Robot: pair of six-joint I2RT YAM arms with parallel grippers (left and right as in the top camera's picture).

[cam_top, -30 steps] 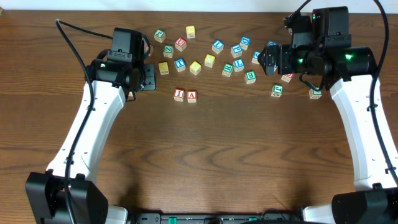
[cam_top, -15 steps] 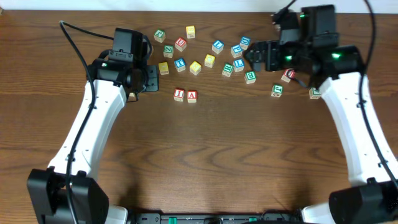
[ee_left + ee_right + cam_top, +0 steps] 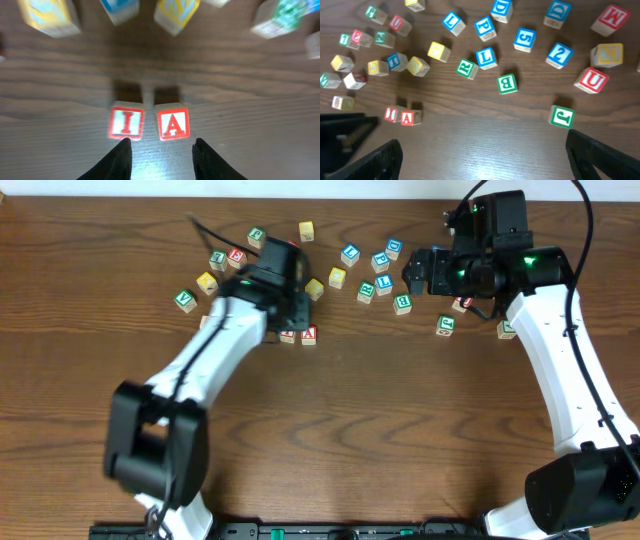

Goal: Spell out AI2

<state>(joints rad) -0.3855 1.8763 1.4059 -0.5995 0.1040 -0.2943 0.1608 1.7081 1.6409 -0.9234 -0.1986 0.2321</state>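
Risk, grasp: the left gripper is lined up mostly on cube A. Closing there would likely seat on cube A.
Risk, order: the pair reads I-A, not A-I. Swapping cubes set this close may knock the neighbour.
State, left gripper: partly open, empty, touching nothing. Both cubes lie just ahead of its fingertips.
State, right gripper: spread wide, empty.
Location, cube 2: ahead of the right gripper and off to the right, among other cubes.

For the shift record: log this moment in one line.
left tool: open, empty, just short of I cube and A cube | I left of A, small gap | right tool: open, empty, above loose cubes
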